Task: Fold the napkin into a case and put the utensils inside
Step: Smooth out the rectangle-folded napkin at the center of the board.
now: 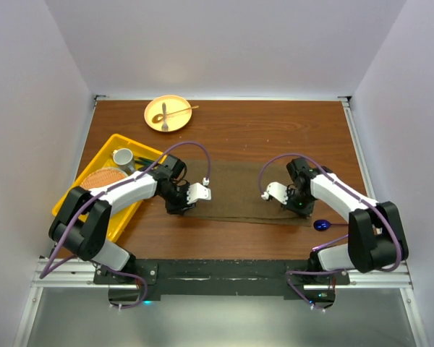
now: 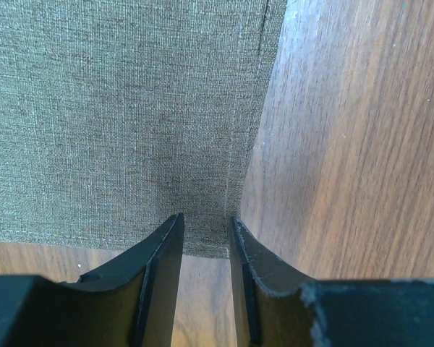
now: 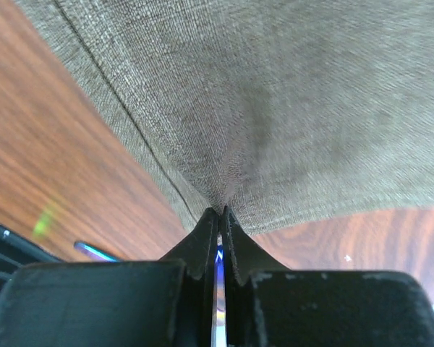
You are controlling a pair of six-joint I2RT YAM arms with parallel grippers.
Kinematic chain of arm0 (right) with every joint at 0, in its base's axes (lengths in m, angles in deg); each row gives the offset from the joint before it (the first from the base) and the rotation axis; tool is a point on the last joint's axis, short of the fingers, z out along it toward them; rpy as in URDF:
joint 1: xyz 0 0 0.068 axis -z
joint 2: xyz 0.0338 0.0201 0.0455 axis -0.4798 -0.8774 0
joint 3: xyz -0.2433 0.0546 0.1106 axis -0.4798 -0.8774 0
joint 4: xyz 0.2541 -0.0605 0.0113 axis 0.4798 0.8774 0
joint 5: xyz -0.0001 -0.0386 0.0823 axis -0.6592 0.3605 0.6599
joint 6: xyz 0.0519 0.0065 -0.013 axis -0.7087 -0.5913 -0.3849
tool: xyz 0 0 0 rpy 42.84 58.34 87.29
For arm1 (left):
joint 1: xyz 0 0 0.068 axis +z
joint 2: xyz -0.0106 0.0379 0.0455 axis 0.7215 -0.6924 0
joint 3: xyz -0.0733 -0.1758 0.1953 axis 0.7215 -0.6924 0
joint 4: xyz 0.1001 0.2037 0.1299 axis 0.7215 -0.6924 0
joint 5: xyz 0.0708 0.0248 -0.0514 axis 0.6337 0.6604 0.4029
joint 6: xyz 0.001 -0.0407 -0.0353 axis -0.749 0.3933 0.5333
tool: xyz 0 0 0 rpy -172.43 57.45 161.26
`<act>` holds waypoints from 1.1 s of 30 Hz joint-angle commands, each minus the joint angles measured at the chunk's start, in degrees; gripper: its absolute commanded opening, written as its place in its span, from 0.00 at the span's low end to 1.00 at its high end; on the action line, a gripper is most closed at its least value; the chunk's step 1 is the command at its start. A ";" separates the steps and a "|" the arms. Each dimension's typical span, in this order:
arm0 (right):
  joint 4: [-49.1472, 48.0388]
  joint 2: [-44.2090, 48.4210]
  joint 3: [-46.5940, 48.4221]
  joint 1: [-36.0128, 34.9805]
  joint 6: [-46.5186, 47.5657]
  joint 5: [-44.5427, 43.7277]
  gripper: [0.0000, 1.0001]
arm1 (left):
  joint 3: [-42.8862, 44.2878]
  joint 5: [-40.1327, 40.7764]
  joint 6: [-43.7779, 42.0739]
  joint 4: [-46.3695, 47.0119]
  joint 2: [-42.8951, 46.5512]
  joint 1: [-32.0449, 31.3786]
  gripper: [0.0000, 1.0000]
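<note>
White walls close in a brown wooden counter (image 1: 239, 123). At its left edge sits a yellow tray (image 1: 138, 144) with a pale cup (image 1: 123, 157) and a round woven mat (image 1: 103, 178) in it. Further right, by the back wall, a round yellow plate (image 1: 175, 123) carries pale cutlery (image 1: 164, 112).

Toward the middle, the left gripper (image 2: 205, 225) is down at the napkin's near left corner. Its jaws stand narrowly apart, with a slim gap between the two black fingers (image 2: 163, 253), and the corner hem runs into that gap. The cloth there lies flat and unpuckered, so it does not look pinched.

The napkin (image 1: 239, 191) itself is spread flat across the middle of the counter, between the two arms. It is a plain olive-brown rectangle, long from left to right, and not folded into a case.

On the right, the right gripper (image 3: 220, 213) has its jaws pressed together on the napkin near its near right corner. The weave is drawn up into a peak that runs into the closed fingertips.

Just beyond that corner, on bare wood, lies the glossy blue-purple spoon (image 1: 322, 225). Its bowl is near the napkin's edge and its thin handle points right.
</note>
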 commanded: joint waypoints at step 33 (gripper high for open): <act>9.86 -3.35 5.30 -3.74 -3.83 7.33 0.00 | 0.79 -1.52 -0.95 -0.33 0.45 -0.14 0.00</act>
